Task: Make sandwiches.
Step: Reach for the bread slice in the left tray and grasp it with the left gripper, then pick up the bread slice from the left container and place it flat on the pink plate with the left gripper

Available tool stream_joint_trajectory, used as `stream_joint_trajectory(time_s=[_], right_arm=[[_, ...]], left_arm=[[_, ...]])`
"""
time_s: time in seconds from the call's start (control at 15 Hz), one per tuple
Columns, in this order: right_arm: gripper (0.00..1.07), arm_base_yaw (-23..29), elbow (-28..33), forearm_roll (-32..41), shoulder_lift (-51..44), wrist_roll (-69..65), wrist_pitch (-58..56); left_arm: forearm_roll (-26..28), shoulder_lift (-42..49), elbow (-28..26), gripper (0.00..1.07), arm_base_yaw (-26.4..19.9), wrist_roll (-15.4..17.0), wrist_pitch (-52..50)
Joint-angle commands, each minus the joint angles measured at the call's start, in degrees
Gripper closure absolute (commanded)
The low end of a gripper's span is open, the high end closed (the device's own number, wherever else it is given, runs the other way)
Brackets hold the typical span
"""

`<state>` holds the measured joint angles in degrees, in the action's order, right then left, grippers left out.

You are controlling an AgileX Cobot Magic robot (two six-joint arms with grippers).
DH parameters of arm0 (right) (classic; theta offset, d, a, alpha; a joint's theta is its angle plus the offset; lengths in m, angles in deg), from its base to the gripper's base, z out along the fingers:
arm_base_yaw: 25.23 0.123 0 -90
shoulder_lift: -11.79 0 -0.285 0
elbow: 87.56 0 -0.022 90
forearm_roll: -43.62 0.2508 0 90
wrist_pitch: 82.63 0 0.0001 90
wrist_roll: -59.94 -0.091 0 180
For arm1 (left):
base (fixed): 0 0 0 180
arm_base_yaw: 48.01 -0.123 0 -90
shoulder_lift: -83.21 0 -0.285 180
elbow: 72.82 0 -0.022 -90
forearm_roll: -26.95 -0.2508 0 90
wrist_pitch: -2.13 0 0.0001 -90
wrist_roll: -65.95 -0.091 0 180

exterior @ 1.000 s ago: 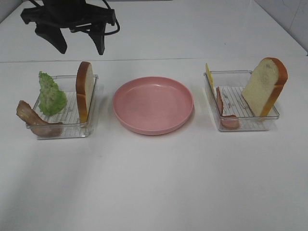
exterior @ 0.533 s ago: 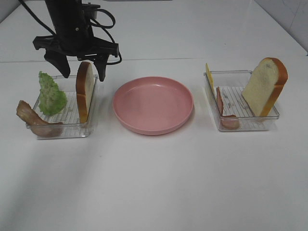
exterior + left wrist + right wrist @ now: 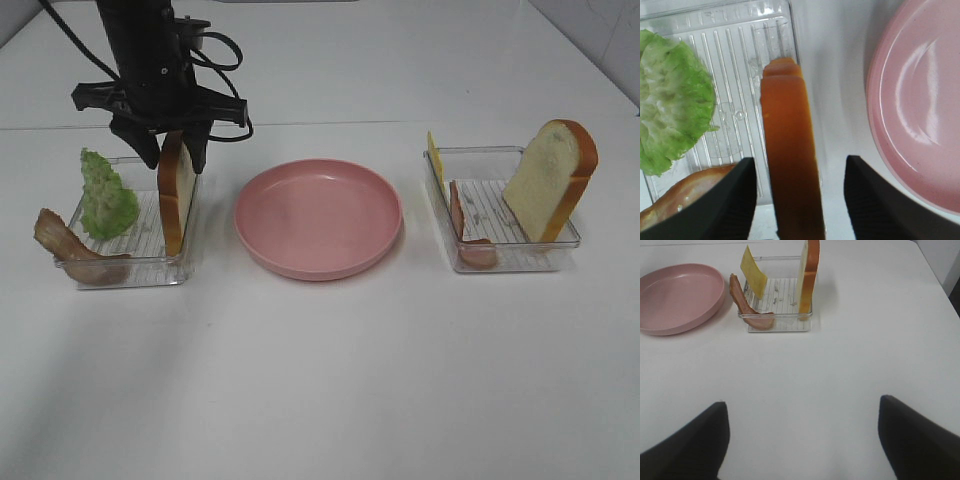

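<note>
The left gripper had dropped from high over the desk's far left side down onto the left tray, and its jaws had narrowed. They now straddled the top of the upright bread slice standing along that tray's plate-side wall. The wrist view showed a gap on each side of the crust, so the fingers were apart and not yet pinching it (close, though). The lettuce leaf and a meat strip sat beside it in the same tray.

The pink plate at the desk's middle was bare. The right tray, toward the right edge, held the second bread slice, the cheese square and another meat strip. The right gripper hung spread wide over bare desk, holding nothing.

By my reading, the first bread pick was only starting, with no stacking done.
</note>
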<state>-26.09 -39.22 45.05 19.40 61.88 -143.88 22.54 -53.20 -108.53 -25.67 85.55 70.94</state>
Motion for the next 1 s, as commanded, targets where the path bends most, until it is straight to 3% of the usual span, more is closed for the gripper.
stream_joint_trajectory(time_s=[0.07,0.13,0.2,0.27,0.8,1.0], right_arm=[[0.3,-0.3,0.2,0.1,-0.9,0.3,0.6],[0.3,-0.3,0.2,0.1,-0.9,0.3,0.6],[0.3,-0.3,0.2,0.1,-0.9,0.3,0.6],[0.3,-0.3,0.2,0.1,-0.9,0.3,0.6],[0.3,-0.3,0.2,0.1,-0.9,0.3,0.6],[0.3,-0.3,0.2,0.1,-0.9,0.3,0.6]], left_arm=[[-0.4,-0.2,-0.2,0.71,0.1,0.4,-0.3],[-0.4,-0.2,-0.2,0.78,0.1,0.4,-0.3],[-0.4,-0.2,-0.2,0.95,0.1,0.4,-0.5],[-0.4,-0.2,-0.2,1.05,0.1,0.4,-0.8],[1.4,5.2,-1.7,1.07,0.1,-0.1,-0.1],[10.5,7.8,-7.1,1.07,0.1,-6.2,-1.8]])
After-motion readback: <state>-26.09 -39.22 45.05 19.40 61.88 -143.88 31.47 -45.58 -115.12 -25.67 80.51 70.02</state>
